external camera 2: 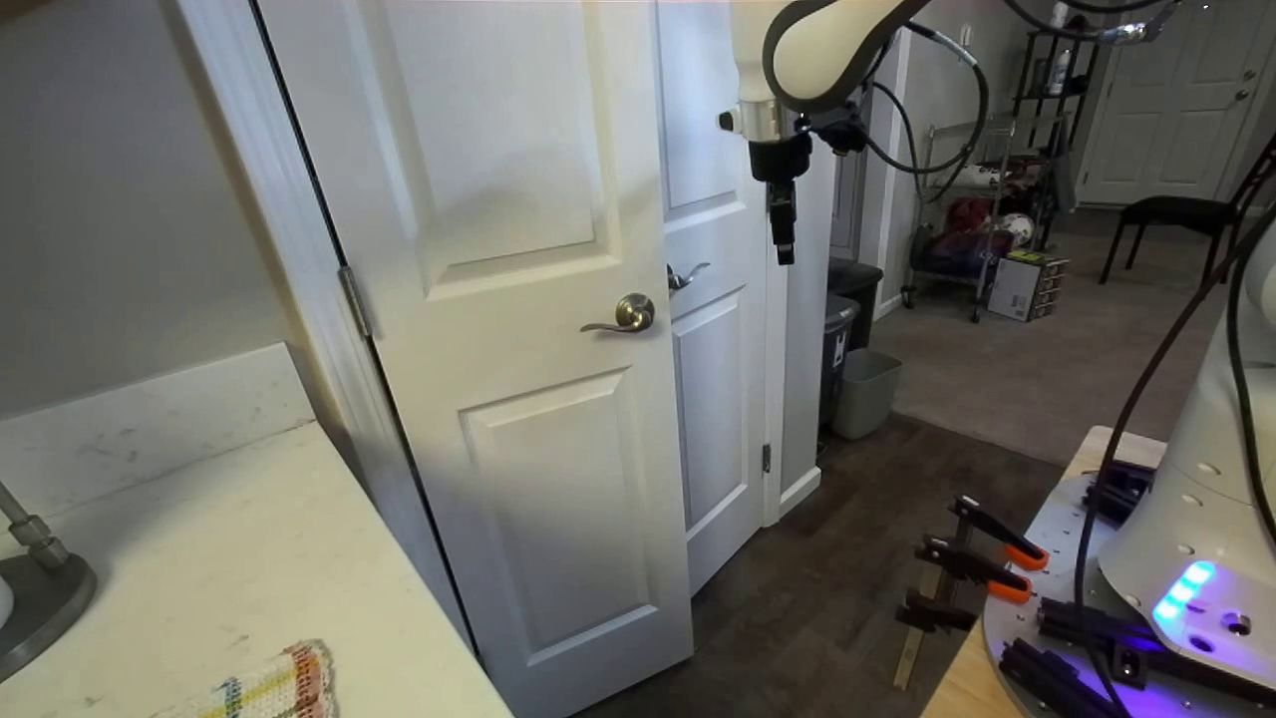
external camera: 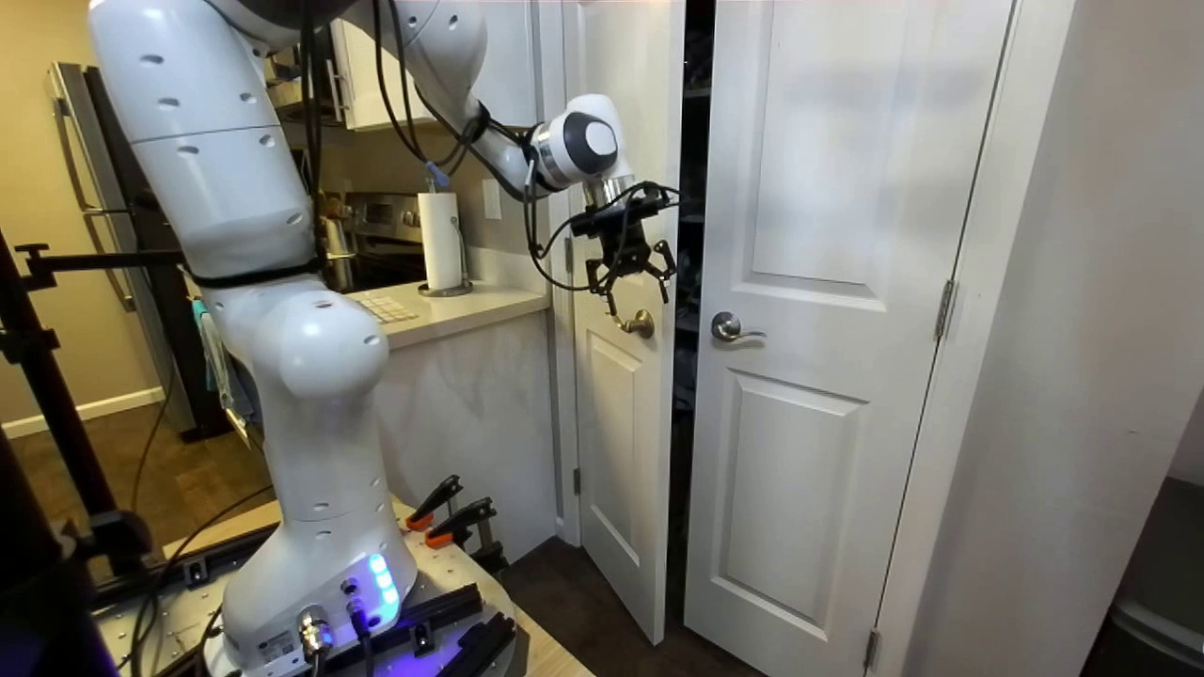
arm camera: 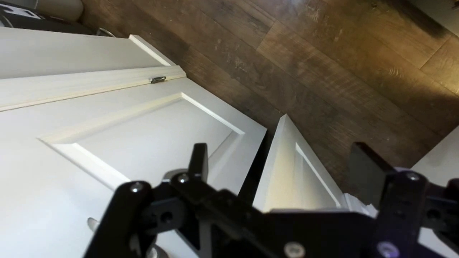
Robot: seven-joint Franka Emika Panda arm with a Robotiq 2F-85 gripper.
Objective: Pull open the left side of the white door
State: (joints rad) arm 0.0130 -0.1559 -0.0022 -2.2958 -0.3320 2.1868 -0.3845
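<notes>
The white door has two panelled leaves. The left side of the white door stands ajar, with a dark gap between it and the matching right leaf. The left leaf also shows in an exterior view and in the wrist view. Its metal lever handle is at mid-height near its free edge and shows in both exterior views; it is hidden in the wrist view. My gripper is open and empty, pointing down, apart from the handle. Its fingers are spread wide in the wrist view.
The right leaf has its own lever handle. A counter with a paper towel roll adjoins the left leaf's hinge side. Black-and-orange clamps stick out from the robot's table. Bins stand beyond the right leaf.
</notes>
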